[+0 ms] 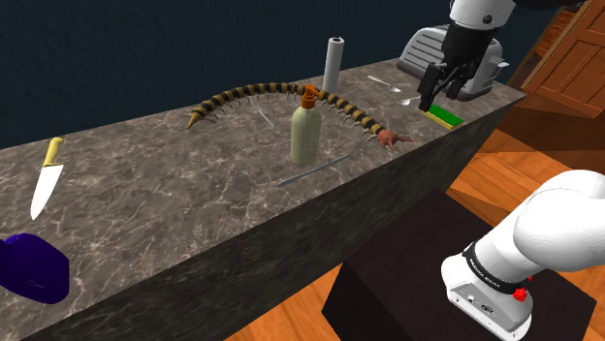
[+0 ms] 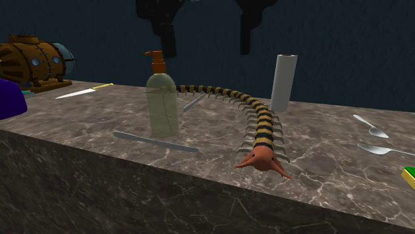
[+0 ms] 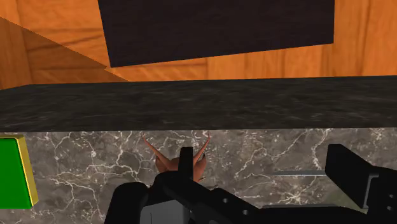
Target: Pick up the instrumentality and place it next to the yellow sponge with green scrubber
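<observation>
Long grey tool (image 1: 315, 171) lay flat on the marbled counter (image 1: 175, 213) in the shoulder view, close to the front edge, at 6 o'clock of the soap bottle (image 1: 305, 131). It was well apart from the sponge (image 1: 446, 116), which sat at 2 o'clock of it near the counter's far end. The arm's white base link (image 1: 543, 242) filled the lower right, and its wrist came in from the top edge. The gripper (image 1: 431, 97) hung fingers-down over the counter's end in front of a grey toaster (image 1: 422, 48), tipped slightly towards 7 o'clock. The sponge lay at 6 o'clock of it and a spoon (image 1: 388, 85) at 9 o'clock.

From the second exterior view, the tool (image 2: 156, 141) rested at 6 o'clock of the bottle (image 2: 162, 100), beside the striped centipede toy (image 2: 263, 133). A corner of the sponge (image 2: 409, 176) showed far off at 3 o'clock, with the spoon (image 2: 372, 126) near it.

At the wrist view, the gripper (image 3: 266, 167) was released, its fingers (image 3: 347, 175) standing apart with nothing clasped. A sliver of the tool (image 3: 296, 172) showed on the counter beyond them, untouched. The centipede's head (image 3: 167, 159) peeked past one finger, and the green-topped sponge (image 3: 16, 172) lay off to the side
</observation>
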`<state>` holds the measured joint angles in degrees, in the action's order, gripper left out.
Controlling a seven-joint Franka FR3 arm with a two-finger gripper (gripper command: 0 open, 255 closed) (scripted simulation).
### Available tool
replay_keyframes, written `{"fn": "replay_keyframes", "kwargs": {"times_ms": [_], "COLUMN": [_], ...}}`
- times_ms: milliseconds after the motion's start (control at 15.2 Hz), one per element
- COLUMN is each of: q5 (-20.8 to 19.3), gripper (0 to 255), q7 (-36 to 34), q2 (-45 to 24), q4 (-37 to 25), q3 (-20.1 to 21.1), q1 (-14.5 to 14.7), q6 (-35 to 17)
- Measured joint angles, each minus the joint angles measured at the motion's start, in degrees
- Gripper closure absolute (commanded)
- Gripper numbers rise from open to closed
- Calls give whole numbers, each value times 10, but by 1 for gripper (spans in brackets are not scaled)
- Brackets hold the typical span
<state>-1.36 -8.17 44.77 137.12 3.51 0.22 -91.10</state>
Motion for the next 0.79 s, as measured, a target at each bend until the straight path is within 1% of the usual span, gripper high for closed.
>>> {"fn": "replay_keyframes", "kwargs": {"times_ms": [66,198,396,594,792], "q5": [0,15,54,91,129], "gripper": [0,0,0,0,0], "q7": [0,-43,-148,-256,-373], "q2": [0,7,17,4,-23], "q4": [0,19,46,60,65], "q3": [0,20,69,119,180], "q1": [0,-5,-15,-30,-44], "q6": [0,-12,-33,-66,-106]}}
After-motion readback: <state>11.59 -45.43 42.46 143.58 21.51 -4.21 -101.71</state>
